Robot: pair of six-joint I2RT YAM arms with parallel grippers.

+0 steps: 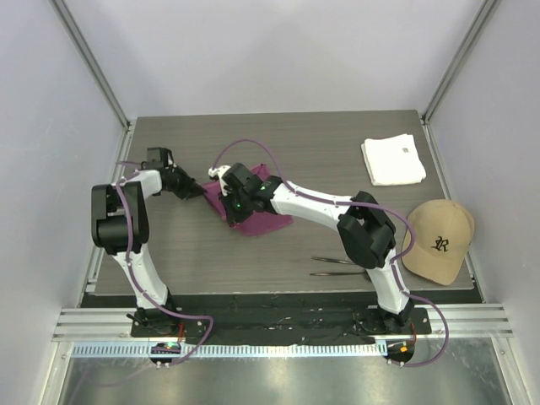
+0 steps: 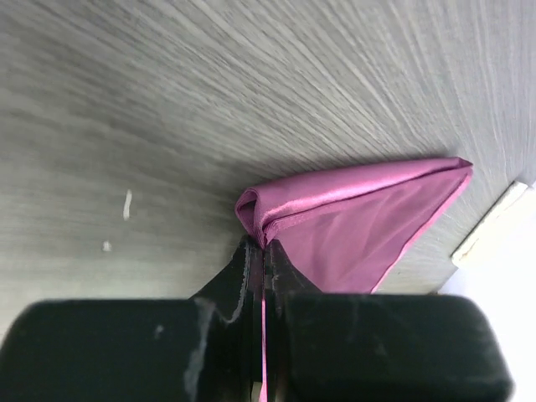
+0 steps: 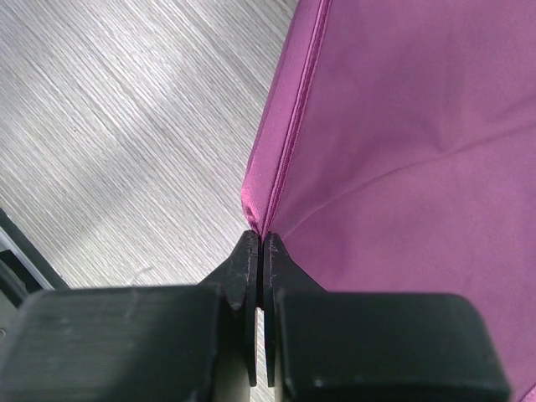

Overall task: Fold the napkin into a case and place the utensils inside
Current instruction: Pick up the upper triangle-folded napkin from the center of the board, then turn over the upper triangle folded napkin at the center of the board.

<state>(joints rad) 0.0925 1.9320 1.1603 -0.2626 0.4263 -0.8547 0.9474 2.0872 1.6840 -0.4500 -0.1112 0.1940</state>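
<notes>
Napkin (image 1: 263,222), magenta, partly folded, lies on the table (image 1: 337,135) left of centre, between the 2 arms' wrists. Left gripper (image 1: 197,191) sits at its left end. Left wrist view: jaws pressed together on a folded corner of the napkin (image 2: 360,213), with a thin strip of cloth running down between the fingers. From there the cloth spreads into a flat triangle pointing right, resting on the wood. Right gripper (image 1: 228,205) is at the napkin's near-left edge. Right wrist view: jaws clamped together on a stitched hem corner, with smooth cloth filling the right side of the view. Utensils (image 1: 336,267), 2 thin dark pieces, lie side by side near the table's near edge, right of centre, well apart from the napkin. White cloth (image 1: 393,159) folded at far right. Tan cap (image 1: 439,240) at the right edge.
</notes>
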